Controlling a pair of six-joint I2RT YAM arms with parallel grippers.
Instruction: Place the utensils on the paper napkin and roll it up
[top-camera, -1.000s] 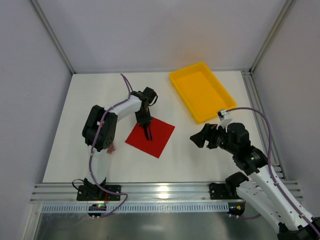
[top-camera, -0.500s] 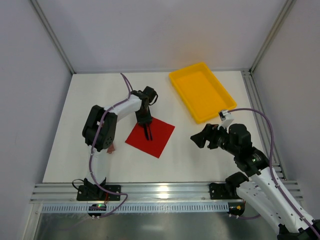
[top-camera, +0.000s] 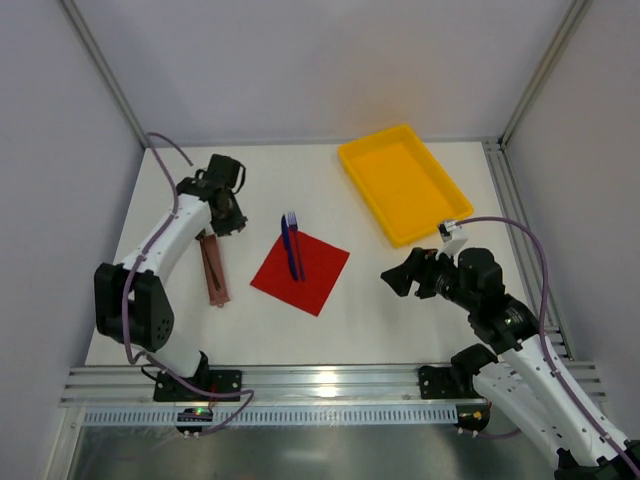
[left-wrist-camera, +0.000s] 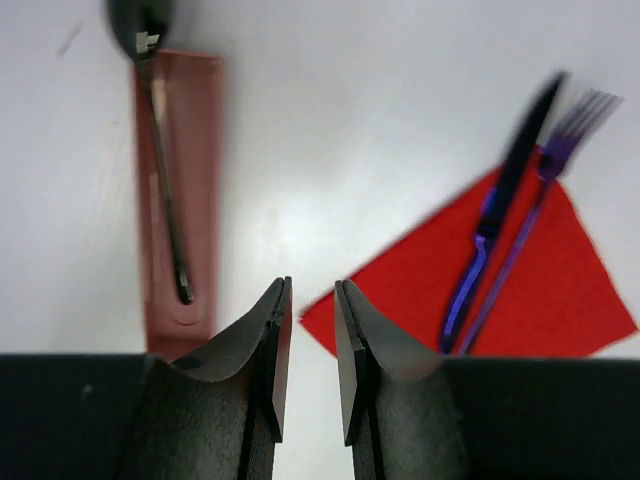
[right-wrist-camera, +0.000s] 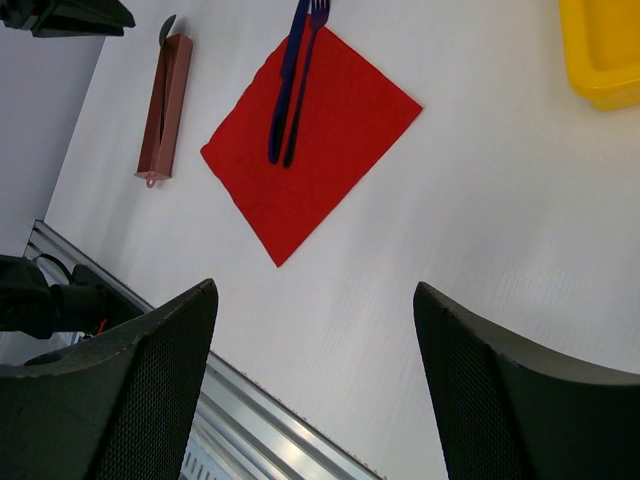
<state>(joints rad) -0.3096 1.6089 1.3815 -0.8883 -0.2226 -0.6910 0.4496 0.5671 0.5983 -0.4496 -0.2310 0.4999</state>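
The red paper napkin (top-camera: 312, 275) lies as a diamond in the middle of the table. A dark knife (left-wrist-camera: 510, 170) and a blue-purple fork (left-wrist-camera: 560, 150) lie side by side on its far-left part, their heads poking past the edge (top-camera: 291, 222). My left gripper (top-camera: 228, 214) hovers left of the napkin, slightly open (left-wrist-camera: 310, 300) and holding nothing. My right gripper (top-camera: 398, 276) hangs right of the napkin, wide open (right-wrist-camera: 315, 330) and empty. The right wrist view shows the knife (right-wrist-camera: 285, 85), fork (right-wrist-camera: 303, 85) and napkin (right-wrist-camera: 340, 150).
A long brownish-red block (top-camera: 213, 268) lies left of the napkin with a black spoon (left-wrist-camera: 165, 190) on it, just ahead of my left fingers. A yellow tray (top-camera: 400, 180) sits at the back right. An aluminium rail (top-camera: 330, 380) runs along the near edge.
My left arm has swung off the napkin to the back left, leaving the knife and fork lying on it. The block with the spoon has come into sight. The right arm barely moved.
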